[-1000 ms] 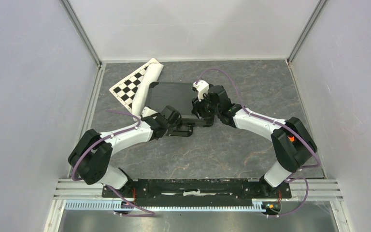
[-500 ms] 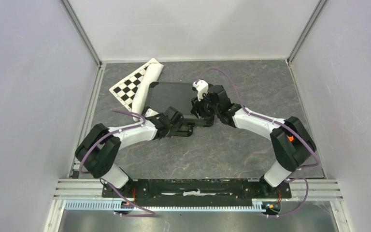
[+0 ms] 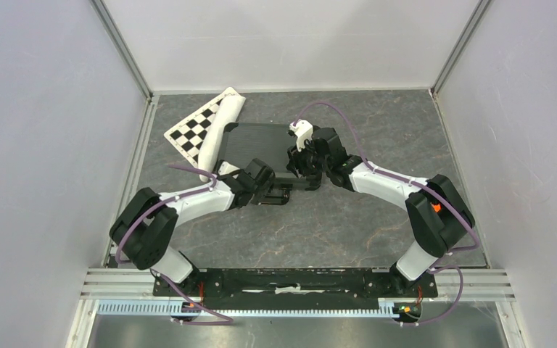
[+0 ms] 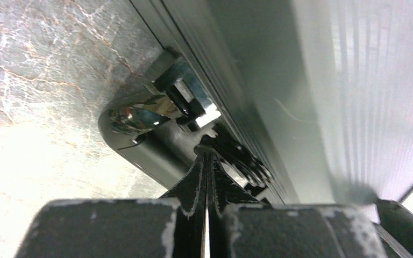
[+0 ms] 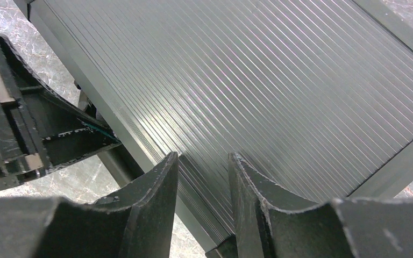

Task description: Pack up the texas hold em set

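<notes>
Two tools crowd the closed case's near long edge: the left tool, shut and empty, points at its chrome latch just ahead; the right tool, half-open, hangs over the lid.

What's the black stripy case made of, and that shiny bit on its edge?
The black ribbed case looks like plastic or thin sheet metal; I can't tell which. It has fine parallel ridges with a soft sheen. The shiny curved latch is probably polished chrome metal, because it reflects things like a mirror.
</notes>
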Motion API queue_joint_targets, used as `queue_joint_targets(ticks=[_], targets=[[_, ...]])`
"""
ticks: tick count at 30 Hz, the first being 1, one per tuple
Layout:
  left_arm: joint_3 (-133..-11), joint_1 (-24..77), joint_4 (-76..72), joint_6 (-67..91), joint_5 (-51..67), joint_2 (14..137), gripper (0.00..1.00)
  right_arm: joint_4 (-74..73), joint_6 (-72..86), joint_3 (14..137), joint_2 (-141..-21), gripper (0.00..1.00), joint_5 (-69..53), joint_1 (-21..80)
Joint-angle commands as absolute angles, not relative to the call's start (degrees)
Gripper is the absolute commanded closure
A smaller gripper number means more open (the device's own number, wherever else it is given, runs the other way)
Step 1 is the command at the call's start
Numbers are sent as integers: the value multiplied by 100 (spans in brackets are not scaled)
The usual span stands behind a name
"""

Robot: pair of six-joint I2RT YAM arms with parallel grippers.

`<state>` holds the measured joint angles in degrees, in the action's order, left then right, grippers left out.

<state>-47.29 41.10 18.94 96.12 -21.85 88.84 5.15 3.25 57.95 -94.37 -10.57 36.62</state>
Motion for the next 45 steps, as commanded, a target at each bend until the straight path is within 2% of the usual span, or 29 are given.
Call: queue_joint_targets(ticks=[1,10,26,39,45], targets=[[-4699,4113,1841,9595,-2303,8461,98,-404,438,5567,-9730,55,-1102,3636],[-4738,4140,1647,9646,-2062,8745,98,-382,447,5566,-9737,56,-1115,3639],[-4799,4131,1485,9738,-2347,9272,98,-352,457,5551,-9730,56,-1177,3639],[-4572,4131,1388,9728,-3075,9293,98,-325,481,5436,-9748,57,-1142,3635],[-4636,4140,1807,9940,-3217,9124,98,-322,480,5419,-9733,57,-1120,3639]])
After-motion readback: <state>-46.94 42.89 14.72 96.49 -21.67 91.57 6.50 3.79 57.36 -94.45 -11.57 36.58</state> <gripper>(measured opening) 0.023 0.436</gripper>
